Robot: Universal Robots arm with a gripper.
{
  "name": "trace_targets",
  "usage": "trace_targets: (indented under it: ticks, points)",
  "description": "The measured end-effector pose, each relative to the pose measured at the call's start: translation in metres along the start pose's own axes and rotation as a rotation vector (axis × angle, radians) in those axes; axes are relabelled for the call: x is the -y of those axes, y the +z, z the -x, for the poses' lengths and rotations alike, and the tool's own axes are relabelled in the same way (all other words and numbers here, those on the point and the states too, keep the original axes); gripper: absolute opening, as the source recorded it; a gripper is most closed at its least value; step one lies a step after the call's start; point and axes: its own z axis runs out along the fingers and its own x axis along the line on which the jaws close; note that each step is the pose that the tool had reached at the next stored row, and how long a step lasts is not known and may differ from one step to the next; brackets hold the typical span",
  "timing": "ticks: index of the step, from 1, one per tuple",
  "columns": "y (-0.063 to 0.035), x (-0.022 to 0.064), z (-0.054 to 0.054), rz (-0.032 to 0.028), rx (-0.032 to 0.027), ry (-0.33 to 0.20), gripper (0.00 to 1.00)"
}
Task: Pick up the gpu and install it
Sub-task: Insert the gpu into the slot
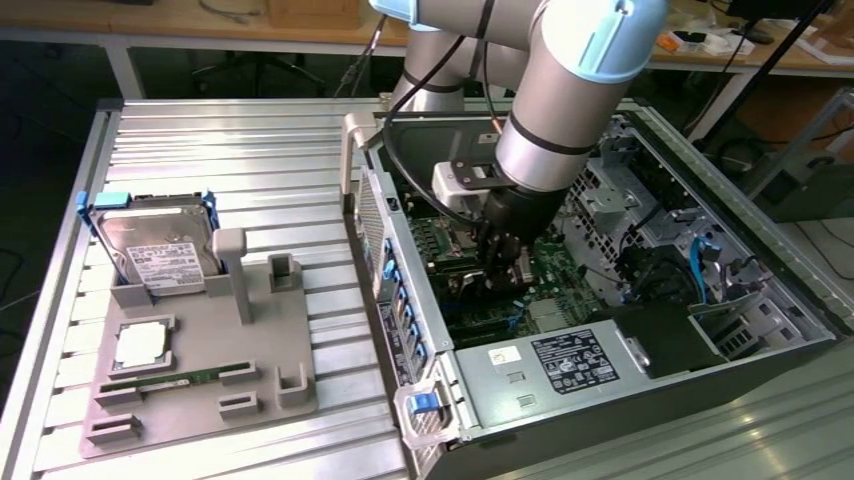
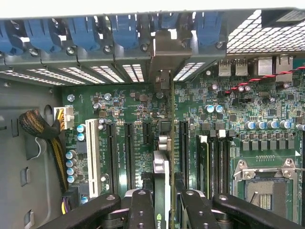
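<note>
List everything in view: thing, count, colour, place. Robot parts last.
computer case: one, dark, open, exterior view's right
motherboard: one, green, inside the case
gpu: one, edge-on between the gripper's fingers, over the motherboard slots
hard drive: one, silver with white label, on the grey holder
grey holder: one, on the table, exterior view's left
memory stick: one, green, on the holder
arm: one, silver and blue, reaching into the case
gripper: one, black, shut on the gpu

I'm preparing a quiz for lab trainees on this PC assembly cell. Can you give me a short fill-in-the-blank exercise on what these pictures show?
1. The gripper is shut on the ____.
2. The gpu stands edge-on over the green ____ inside the computer case.
3. On the grey holder outside the case, the hard drive sits ____ the memory stick.

Missing words: gpu; motherboard; apart from
</note>
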Motion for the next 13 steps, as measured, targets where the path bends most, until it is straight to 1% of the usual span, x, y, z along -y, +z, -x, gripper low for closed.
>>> trace_targets:
  ticks: [6, 13]
  points:
    - [0.0004, -0.0007, 0.0018, 0.0002, 0.0, 0.0, 0.27]
    - [0.0035, -0.003, 0.0016, 0.0004, 0.0008, 0.0, 0.27]
